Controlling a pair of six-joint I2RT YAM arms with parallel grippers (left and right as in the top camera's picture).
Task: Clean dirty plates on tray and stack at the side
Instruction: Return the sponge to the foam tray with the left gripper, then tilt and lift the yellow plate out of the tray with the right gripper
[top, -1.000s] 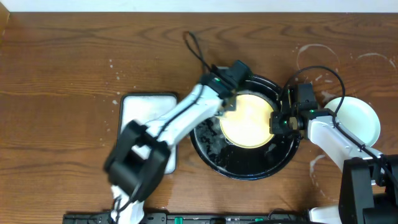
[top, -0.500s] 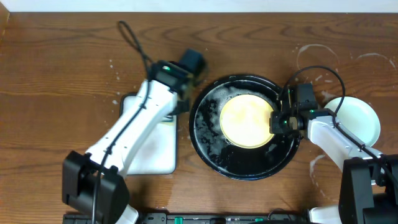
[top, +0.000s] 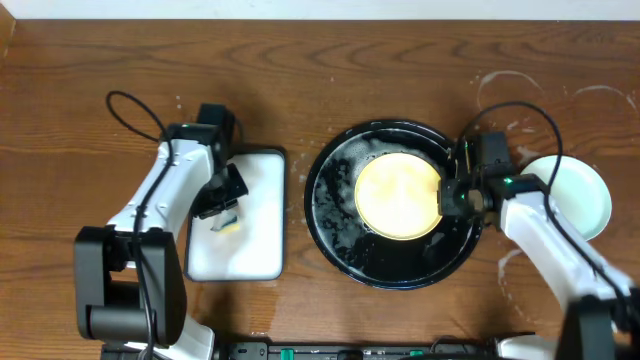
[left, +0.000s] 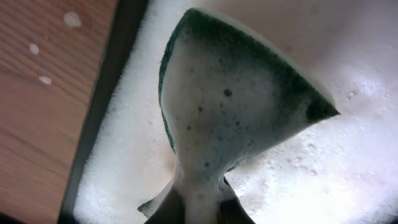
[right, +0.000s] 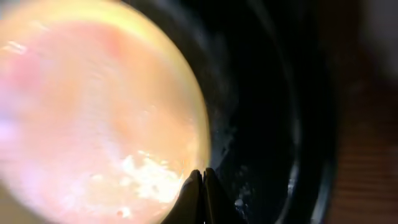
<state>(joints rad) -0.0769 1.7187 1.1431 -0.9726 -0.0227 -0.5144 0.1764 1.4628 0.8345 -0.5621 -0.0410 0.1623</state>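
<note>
The left claw is pinched tight on a green foamy sponge, low over the white rectangular tray full of suds. Beside it sits the large round black tray, wet and bubbly, with the pale yellow round plate lying flat inside. The right claw is shut and empty just above that plate's right edge. A pale mint-green round plate rests on the brown wooden tabletop, just right of the black tray. Farther back, white soapy rings mark the wood.
</note>
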